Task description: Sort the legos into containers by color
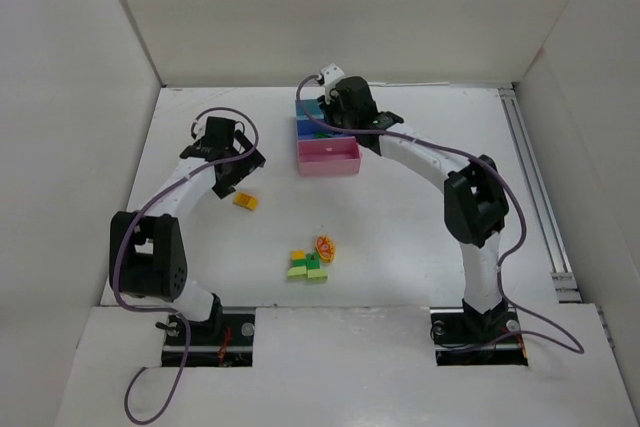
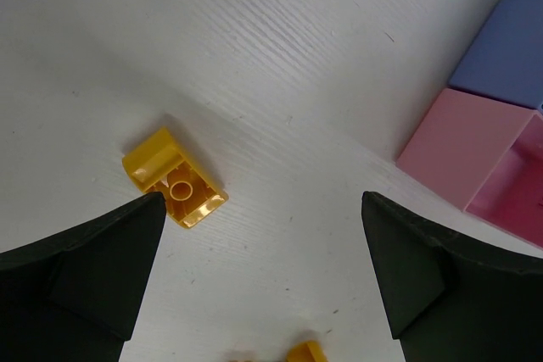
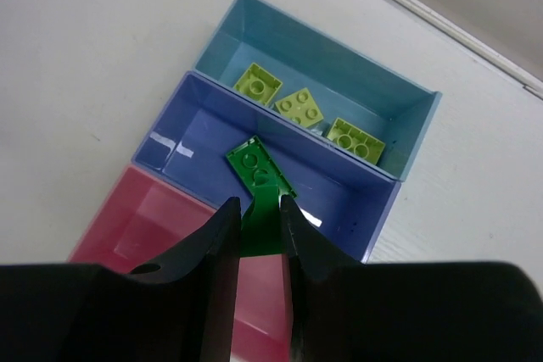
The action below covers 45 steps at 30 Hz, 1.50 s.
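Your right fingers point(image 3: 216, 277) are nearly closed, pinching a dark green brick. It juts out, tilted, over the blue tray point(image 3: 195, 137). The main risk is here: another green brick already lies in that tray, near the wall shared with the teal tray point(image 3: 407, 95), where three light green bricks point(image 3: 299, 106) sit. The held brick can swing or bounce on release, so it could tip over that wall or land back in the pink tray point(image 3: 144, 209).

Your left fingers point(image 2: 93, 269) are spread wide and hold nothing. The yellow brick point(image 2: 174, 188) lies with its hollow side up, just beside one fingertip rather than between the two. A straight descent would probably land on it or push it away.

The worktop point(image 1: 400, 237) is white, smooth and faintly grained, so I judge that bricks will skid when nudged. A small cluster of green and yellow bricks point(image 1: 308, 267) waits near the front, with an orange piece point(image 1: 326, 245) just beside it. White walls point(image 1: 340, 17) enclose three sides, and a metal rail point(image 1: 535, 177) runs along the right edge.
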Each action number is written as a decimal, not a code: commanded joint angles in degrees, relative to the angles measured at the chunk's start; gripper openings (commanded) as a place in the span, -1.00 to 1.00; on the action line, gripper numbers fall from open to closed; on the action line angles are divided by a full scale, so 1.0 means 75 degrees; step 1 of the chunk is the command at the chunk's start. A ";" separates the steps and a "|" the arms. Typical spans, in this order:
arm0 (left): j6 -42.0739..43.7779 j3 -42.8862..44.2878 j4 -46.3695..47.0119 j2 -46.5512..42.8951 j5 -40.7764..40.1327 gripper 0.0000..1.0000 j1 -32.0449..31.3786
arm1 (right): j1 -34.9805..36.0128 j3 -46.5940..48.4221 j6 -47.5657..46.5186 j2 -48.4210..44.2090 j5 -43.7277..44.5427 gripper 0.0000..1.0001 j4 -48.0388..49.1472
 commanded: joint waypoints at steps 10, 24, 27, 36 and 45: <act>-0.0169 0.0194 -0.0058 0.0164 -0.0108 1.00 0.0034 | -0.0103 0.0945 -0.0170 0.0779 -0.0382 -0.57 -0.0295; -0.0568 -0.0321 -0.0140 0.0165 -0.0179 1.00 0.0034 | -0.0103 0.0875 -0.0310 0.0088 -0.0383 -0.04 -0.0693; -0.0743 -0.0497 -0.0211 0.0165 -0.0179 1.00 0.0034 | -0.0103 0.0489 -0.0310 -0.0345 -0.0382 -0.01 -0.0693; -0.1049 -0.0838 -0.0035 0.0399 -0.0179 1.00 0.0034 | -0.0103 -0.1197 -0.0064 -0.2020 -0.0124 0.04 -0.0424; -0.1576 -0.0838 0.0117 0.0949 -0.0413 0.56 0.0268 | -0.0103 -0.2242 0.0240 -0.3029 0.0309 0.04 -0.0283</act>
